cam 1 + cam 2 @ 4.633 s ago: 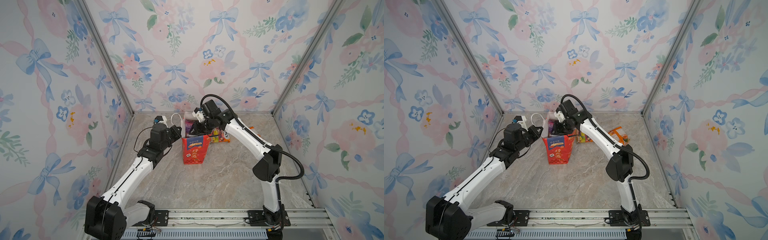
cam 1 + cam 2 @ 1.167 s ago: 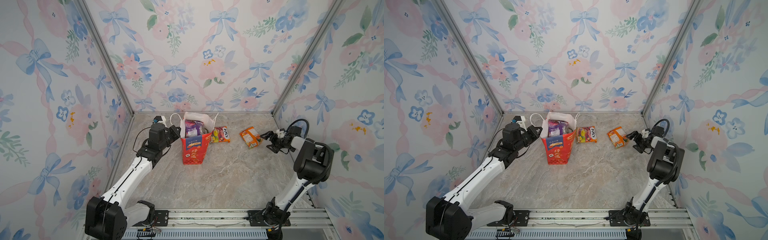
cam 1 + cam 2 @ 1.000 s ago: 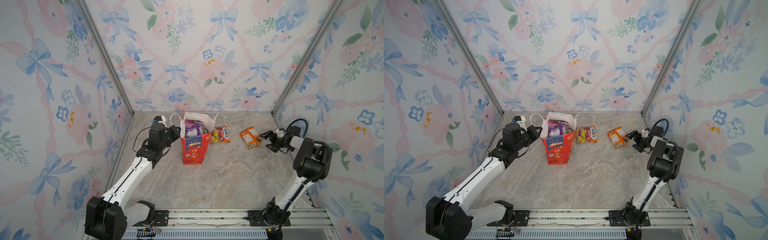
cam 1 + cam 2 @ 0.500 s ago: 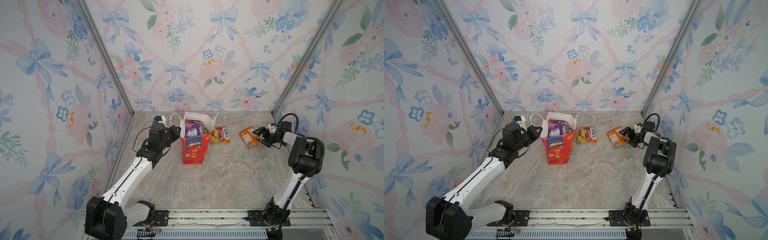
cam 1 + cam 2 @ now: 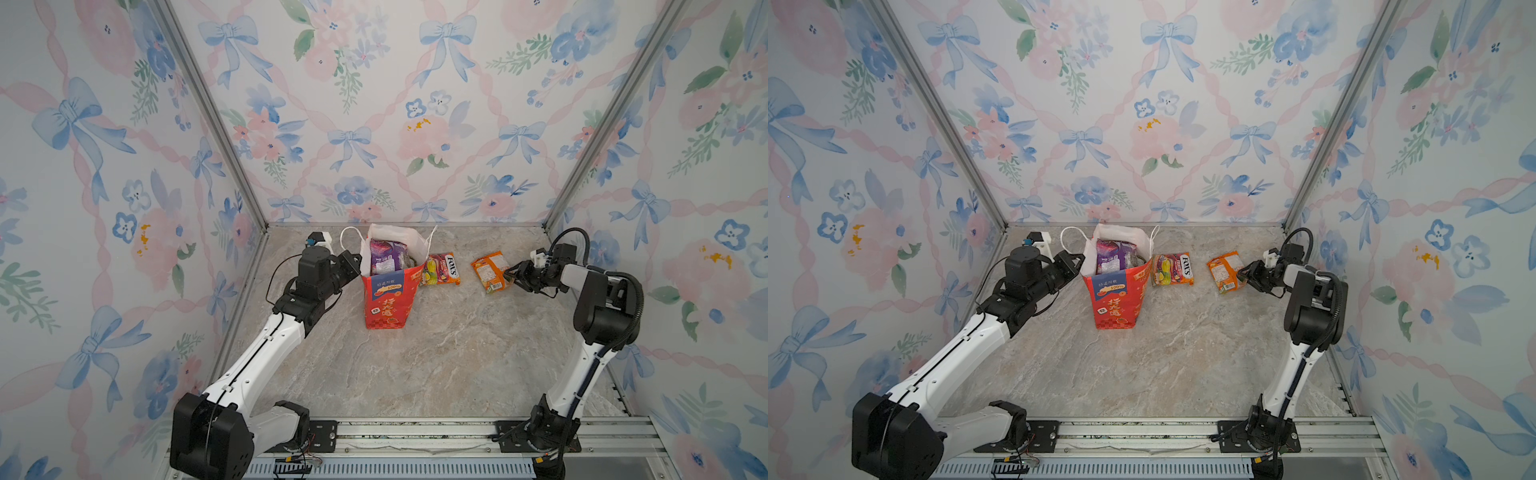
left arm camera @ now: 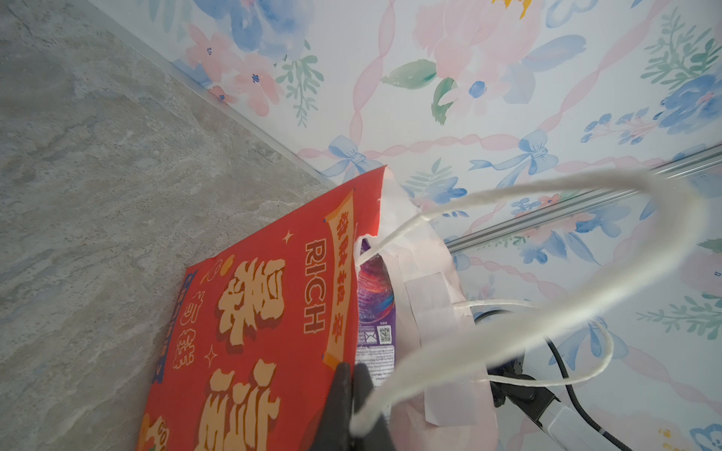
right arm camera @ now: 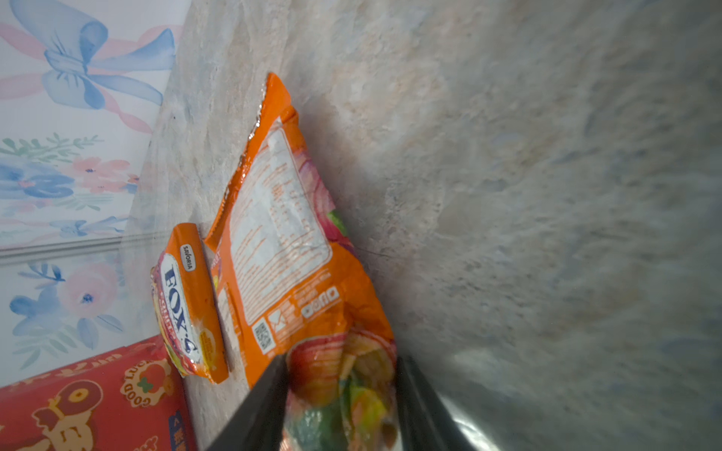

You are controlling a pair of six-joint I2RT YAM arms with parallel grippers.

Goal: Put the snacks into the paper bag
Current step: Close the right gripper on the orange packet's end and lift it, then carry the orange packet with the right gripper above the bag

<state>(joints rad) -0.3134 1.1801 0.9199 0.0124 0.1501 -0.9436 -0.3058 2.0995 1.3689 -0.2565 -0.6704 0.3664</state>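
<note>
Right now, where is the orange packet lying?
In both top views the orange packet lies on the table right of centre, past the paper bag and FOX'S packet, its end inside the right gripper.

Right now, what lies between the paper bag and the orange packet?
A FOX'S packet, flat beside the paper bag, apart from the orange packet; both top views show it.
</note>
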